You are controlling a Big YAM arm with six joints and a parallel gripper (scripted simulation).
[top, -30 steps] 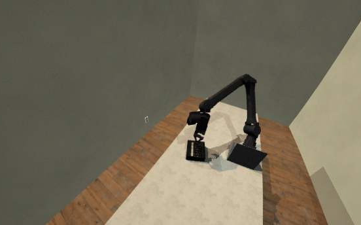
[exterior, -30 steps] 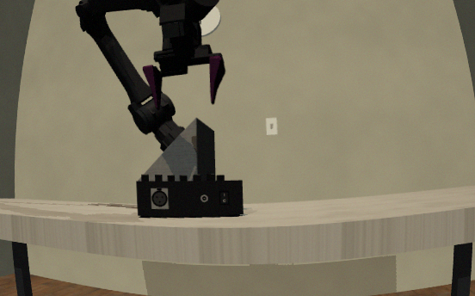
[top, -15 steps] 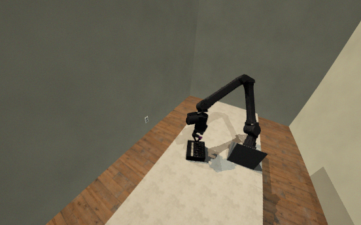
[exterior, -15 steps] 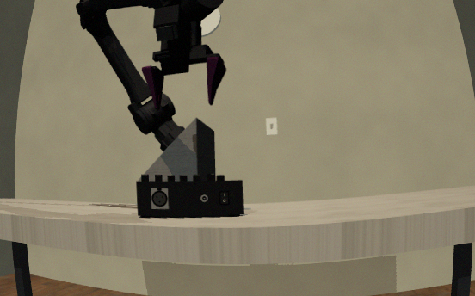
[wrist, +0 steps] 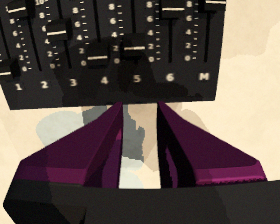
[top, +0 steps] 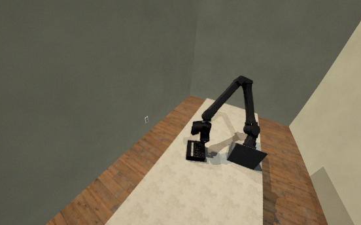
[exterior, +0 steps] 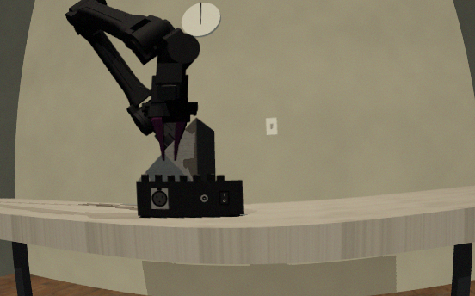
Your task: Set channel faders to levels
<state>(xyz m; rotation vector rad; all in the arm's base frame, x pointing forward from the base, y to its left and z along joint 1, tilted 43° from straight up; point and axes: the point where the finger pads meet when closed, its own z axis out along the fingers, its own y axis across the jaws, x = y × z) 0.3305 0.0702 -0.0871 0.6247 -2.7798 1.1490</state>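
The tool (top: 204, 141) (exterior: 169, 159) (wrist: 139, 111) has two smooth, tapered purple fingers, narrowly spread, with a visible gap and nothing between them. Their tips appear above the level of the fader caps in the exterior view. The lighting desk (top: 195, 159) (exterior: 190, 210) (wrist: 186, 92), a dark rectangular box, sits upright on the desk (top: 184, 196) (exterior: 319, 217). It carries seven block-shaped caps: six channel faders and one master fader (wrist: 213, 4). One side panel holds one three-hole socket (exterior: 159, 198), one round jack socket (exterior: 204, 198) and one rocker switch (exterior: 224, 198). The desk has a pale, streaked edge; two dark legs (exterior: 22, 268) are visible.
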